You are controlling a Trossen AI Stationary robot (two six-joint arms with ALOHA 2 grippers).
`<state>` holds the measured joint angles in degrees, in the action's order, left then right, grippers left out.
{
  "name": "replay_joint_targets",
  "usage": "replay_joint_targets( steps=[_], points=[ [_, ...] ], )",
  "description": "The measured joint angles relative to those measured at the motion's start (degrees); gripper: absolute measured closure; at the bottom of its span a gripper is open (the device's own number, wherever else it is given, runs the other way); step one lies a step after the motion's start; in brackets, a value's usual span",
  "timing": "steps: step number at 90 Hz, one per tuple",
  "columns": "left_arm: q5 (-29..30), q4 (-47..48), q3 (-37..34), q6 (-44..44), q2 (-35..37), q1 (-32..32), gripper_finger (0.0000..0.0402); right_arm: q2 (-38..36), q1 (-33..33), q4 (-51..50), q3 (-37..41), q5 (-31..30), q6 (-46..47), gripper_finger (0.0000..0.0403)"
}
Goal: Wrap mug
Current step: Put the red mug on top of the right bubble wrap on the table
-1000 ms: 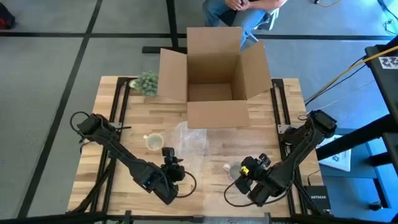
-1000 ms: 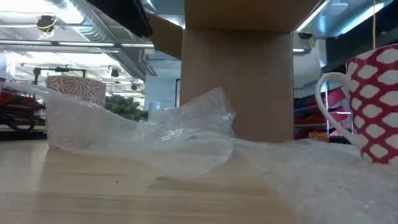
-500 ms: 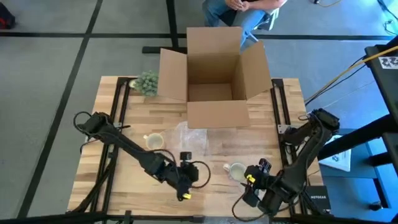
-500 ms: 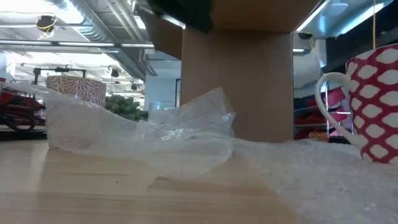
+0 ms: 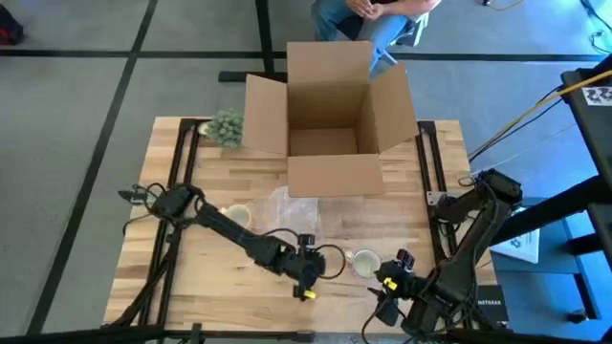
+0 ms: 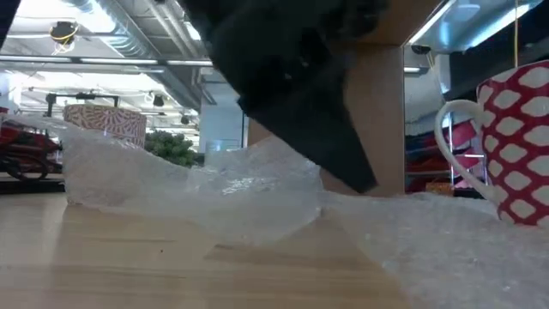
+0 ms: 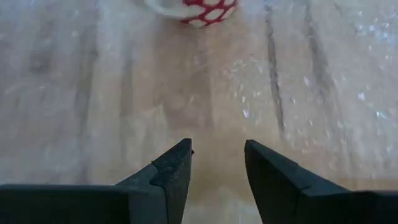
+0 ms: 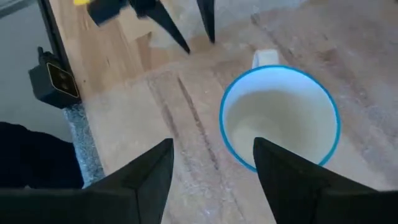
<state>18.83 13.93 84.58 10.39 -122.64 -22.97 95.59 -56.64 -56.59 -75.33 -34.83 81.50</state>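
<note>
A mug with a red-and-white pattern and a blue rim (image 5: 364, 261) (image 8: 280, 118) stands upright on a sheet of bubble wrap (image 7: 205, 81) near the table's front right. My left gripper (image 7: 217, 149) (image 5: 323, 264) is open just left of the mug, low over the wrap and pointing at it. In the low view its fingers (image 6: 352, 167) slant down toward the wrap. Whether they touch it I cannot tell. My right gripper (image 8: 214, 146) (image 5: 380, 279) is open just on the near side of the mug, apart from it.
A crumpled heap of bubble wrap (image 6: 257, 184) lies at the table's middle. A second patterned mug (image 5: 236, 217) stands to its left. An open cardboard box (image 5: 330, 115) fills the far edge, with a green tuft (image 5: 227, 126) at its left. A person (image 5: 368, 19) sits beyond the table.
My left gripper has swept toward the table's right and near edge, across the wrap, and come close to the mug. My right gripper has drawn back from the mug toward the near edge. The mug has stayed where it was.
</note>
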Motion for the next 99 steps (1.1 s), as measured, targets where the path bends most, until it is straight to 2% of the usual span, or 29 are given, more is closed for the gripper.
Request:
replay_joint_targets(
  steps=[14,29,45,64,70,82,99],
  points=[
    [-0.6,0.0,0.0,-2.7,-1.6,2.8,0.0267,0.8,0.0,0.0,0.0,-0.5,-1.4,0.0196],
    [-0.9,-0.1,0.0,-4.9,-1.9,5.4,0.0267,3.8,0.2,0.5,0.0,-0.1,-9.2,0.0196],
    [-5.6,0.4,0.0,-3.9,-1.5,6.6,0.0267,5.7,1.7,0.4,0.0,1.7,-11.4,0.0196],
    [-3.0,-0.2,2.4,-8.7,-0.9,7.0,0.0267,5.7,5.0,0.1,0.0,3.2,-15.5,0.0196],
    [-2.9,-1.0,2.4,-9.9,-0.9,8.0,0.0267,6.2,6.3,0.0,0.0,5.5,-16.7,0.0197],
    [-2.9,-4.3,1.0,-10.4,-1.2,10.7,0.0267,8.3,9.1,-0.4,0.0,14.0,-19.0,0.0214],
    [-8.7,-8.1,-1.2,-10.7,-1.4,14.3,0.0267,9.9,10.8,0.0,0.0,16.5,-19.4,0.0261]
  ],
)
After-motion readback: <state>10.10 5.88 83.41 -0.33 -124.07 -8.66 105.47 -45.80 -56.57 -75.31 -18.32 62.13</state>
